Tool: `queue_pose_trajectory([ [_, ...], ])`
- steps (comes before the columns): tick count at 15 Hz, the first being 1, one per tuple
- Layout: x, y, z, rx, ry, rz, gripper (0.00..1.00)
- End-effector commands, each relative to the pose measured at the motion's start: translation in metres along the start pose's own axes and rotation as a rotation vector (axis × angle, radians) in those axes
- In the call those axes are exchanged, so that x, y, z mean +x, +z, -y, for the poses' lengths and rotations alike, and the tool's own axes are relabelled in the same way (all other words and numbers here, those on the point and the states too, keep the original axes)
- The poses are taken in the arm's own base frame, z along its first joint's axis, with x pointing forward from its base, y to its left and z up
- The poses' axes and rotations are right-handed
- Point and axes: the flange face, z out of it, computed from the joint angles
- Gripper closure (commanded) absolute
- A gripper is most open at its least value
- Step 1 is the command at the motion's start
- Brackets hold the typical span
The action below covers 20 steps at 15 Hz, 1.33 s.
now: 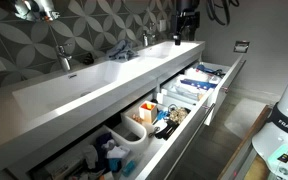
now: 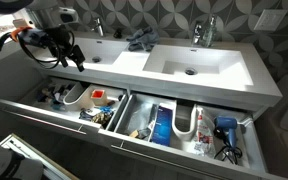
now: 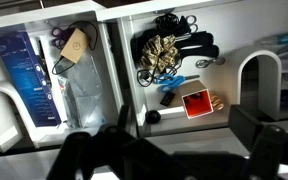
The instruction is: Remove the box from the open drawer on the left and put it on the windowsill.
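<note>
1. The drawer [image 2: 44, 120] stands pulled out beneath the sink counter [image 2: 234, 75]. It holds a rounded white tub [image 2: 74, 95], dark mixed clutter and the box [image 3: 196, 103].
2. In the wrist view, this drawer shows a tangle of black-handled things [image 3: 184, 45], a gold scrunchie [image 3: 164, 57] and a small blue item [image 3: 170, 97].
3. Across the divider [image 3: 109, 70] lie blue-and-white packets [image 3: 24, 65], a grey pouch [image 3: 79, 100] and a tan tag [image 3: 74, 45].
4. In an exterior view, the neighbouring drawer [image 2: 184, 152] carries white U-shaped tubs [image 2: 191, 125], a white bottle [image 2: 162, 125] and a blue hair dryer [image 2: 224, 130].
5. The box shows an orange-red face. It sits on the drawer floor between the black clutter and the white tub, just beside the blue item.
6. The gripper [image 2: 74, 58] hangs above the counter's edge, well above the drawer.
7. Its fingers [image 3: 252, 135] are dark, blurred and spread wide with nothing between them.
8. In the wrist view the box shows in the gap between them, untouched.
</note>
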Motion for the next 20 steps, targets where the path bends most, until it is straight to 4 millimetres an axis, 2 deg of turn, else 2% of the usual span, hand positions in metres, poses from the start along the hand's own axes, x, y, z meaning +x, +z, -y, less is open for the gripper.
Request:
queue_pose_trajectory([
  [1,0.000,0.000,0.000,0.000,0.000,0.001,0.00],
  [14,0.000,0.000,0.000,0.000,0.000,0.001,0.00],
  [20,0.007,0.012,0.070,-0.009,-0.221,-0.055,0.00],
])
